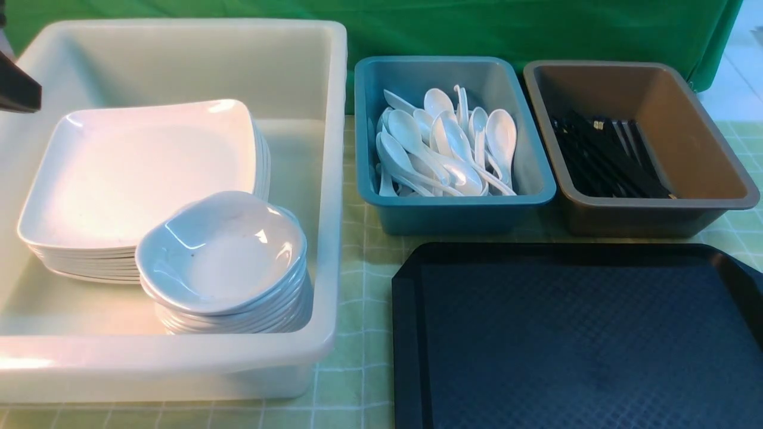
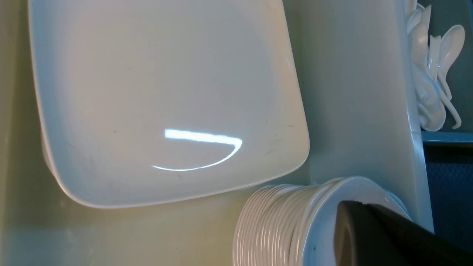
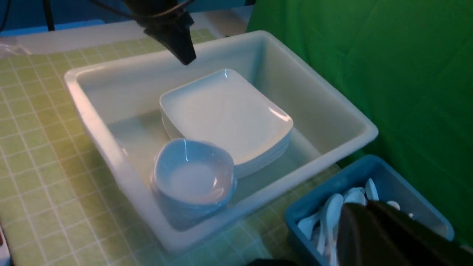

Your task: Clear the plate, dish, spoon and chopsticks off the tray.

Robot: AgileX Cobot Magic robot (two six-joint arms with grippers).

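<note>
A large white tub (image 1: pixel 325 179) fills the left of the tabletop (image 1: pixel 357 381). Inside it, a stack of white plates (image 1: pixel 137 173) sits at ten o'clock, with a stack of small white dishes (image 1: pixel 223 256) touching it at five o'clock. The left pincer (image 3: pixel 181 44) hangs closed and empty over the tub's far left. Next comes a blue tub (image 1: pixel 453 211) piled with white spoons (image 1: pixel 447 146), then a brown tub (image 1: pixel 703 179) holding black chopsticks (image 1: pixel 608 155). The black tray (image 1: pixel 572 339) lies bare at four o'clock. The right pincer (image 3: pixel 388 236), closed and empty, moves fast, high up and out of the front view.
</note>
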